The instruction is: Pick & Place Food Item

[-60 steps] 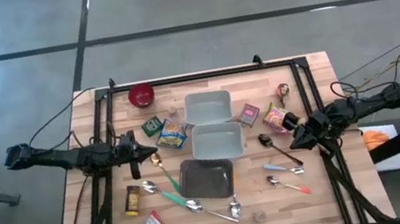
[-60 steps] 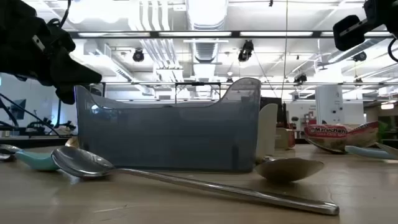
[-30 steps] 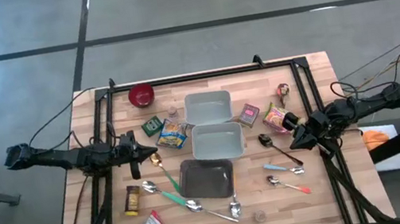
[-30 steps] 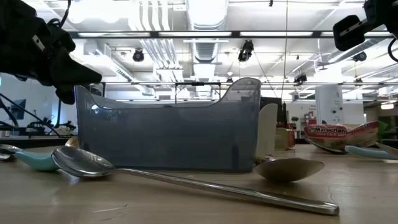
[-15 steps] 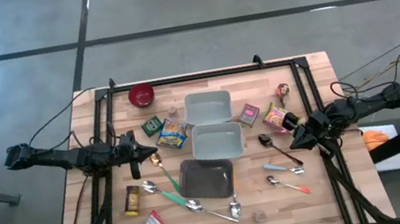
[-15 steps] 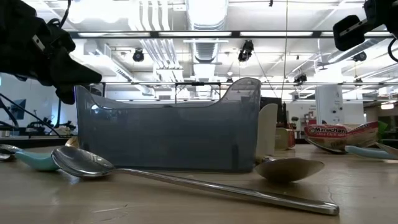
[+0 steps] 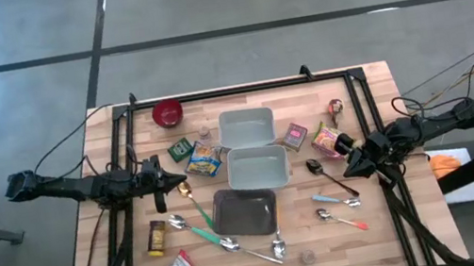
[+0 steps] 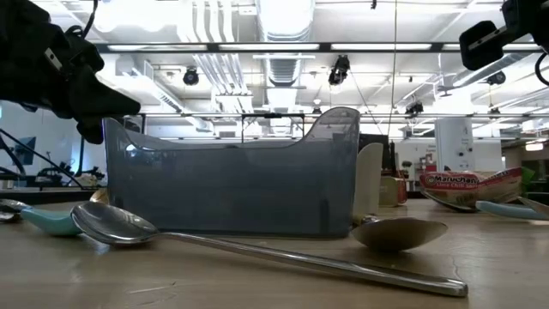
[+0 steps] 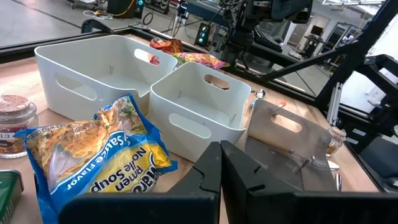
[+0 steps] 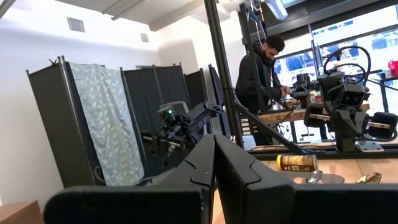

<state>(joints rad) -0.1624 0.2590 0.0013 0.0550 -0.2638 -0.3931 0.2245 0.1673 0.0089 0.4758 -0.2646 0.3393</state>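
Noodle soup packet (image 9: 93,155) lies beside the white bins (image 9: 199,109), just ahead of the left gripper (image 9: 219,163); right gripper (image 10: 213,163) waits at the table's edge. Both are clenched, empty. A closed approach would likely shove the crinkly packet aside.

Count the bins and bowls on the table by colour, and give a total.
White bins: 2
Grey bin: 1
Red bowl: 1
Total: 4
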